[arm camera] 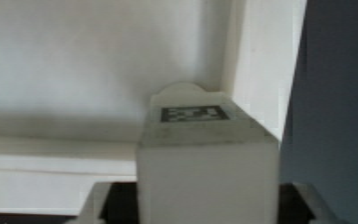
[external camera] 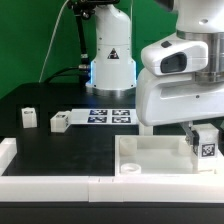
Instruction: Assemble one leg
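Observation:
My gripper (external camera: 204,143) is shut on a leg (external camera: 206,148), a small white block with a black-and-white tag. It holds the leg upright over the near right corner of the large white tray-shaped piece (external camera: 150,156). In the wrist view the held leg (arm camera: 202,150) fills the middle, tag face at its far end, dark fingers (arm camera: 115,200) on both sides, with the tray's inner corner (arm camera: 247,60) behind it. Two more legs (external camera: 29,117) (external camera: 60,122) lie on the black table at the exterior view's left.
The marker board (external camera: 110,115) lies on the table in front of the robot base (external camera: 110,65). A white rail (external camera: 60,185) runs along the table's near edge and turns up at the left end (external camera: 6,150).

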{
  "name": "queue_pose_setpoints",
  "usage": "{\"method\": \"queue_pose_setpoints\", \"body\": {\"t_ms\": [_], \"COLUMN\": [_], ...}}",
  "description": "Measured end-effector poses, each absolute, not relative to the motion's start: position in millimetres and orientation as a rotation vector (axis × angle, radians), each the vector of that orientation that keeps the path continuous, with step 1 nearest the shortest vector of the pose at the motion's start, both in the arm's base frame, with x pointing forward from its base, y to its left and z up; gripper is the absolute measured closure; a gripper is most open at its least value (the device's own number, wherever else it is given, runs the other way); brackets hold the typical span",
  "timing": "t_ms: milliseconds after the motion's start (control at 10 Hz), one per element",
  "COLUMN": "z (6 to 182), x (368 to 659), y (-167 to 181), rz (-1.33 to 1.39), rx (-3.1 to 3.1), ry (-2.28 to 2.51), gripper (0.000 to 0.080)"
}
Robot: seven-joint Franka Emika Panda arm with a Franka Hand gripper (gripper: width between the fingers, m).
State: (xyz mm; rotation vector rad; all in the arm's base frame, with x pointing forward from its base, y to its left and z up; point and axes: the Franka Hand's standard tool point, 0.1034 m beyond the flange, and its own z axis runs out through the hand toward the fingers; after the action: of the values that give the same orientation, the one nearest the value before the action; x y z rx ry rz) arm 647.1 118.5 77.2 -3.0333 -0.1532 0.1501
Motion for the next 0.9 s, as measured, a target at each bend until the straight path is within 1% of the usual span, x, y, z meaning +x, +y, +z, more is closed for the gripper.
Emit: {"method": "queue_pose_setpoints", "body": {"t_ms": [100, 200, 600, 900], "z": [77.1, 76.5, 74.7, 74.6], "x": [647.1, 647.3, 648.6, 647.9], "y": [118.4, 117.2, 112.4, 112.2], "rz": [0.155, 0.169, 0.199, 0.224], "rx": [-3.037, -3.031, -2.872, -2.711], "ry": [-0.060, 0.202, 0.992, 1.418], "gripper": [0.0508, 0.0508, 0.0508, 0.0506]}}
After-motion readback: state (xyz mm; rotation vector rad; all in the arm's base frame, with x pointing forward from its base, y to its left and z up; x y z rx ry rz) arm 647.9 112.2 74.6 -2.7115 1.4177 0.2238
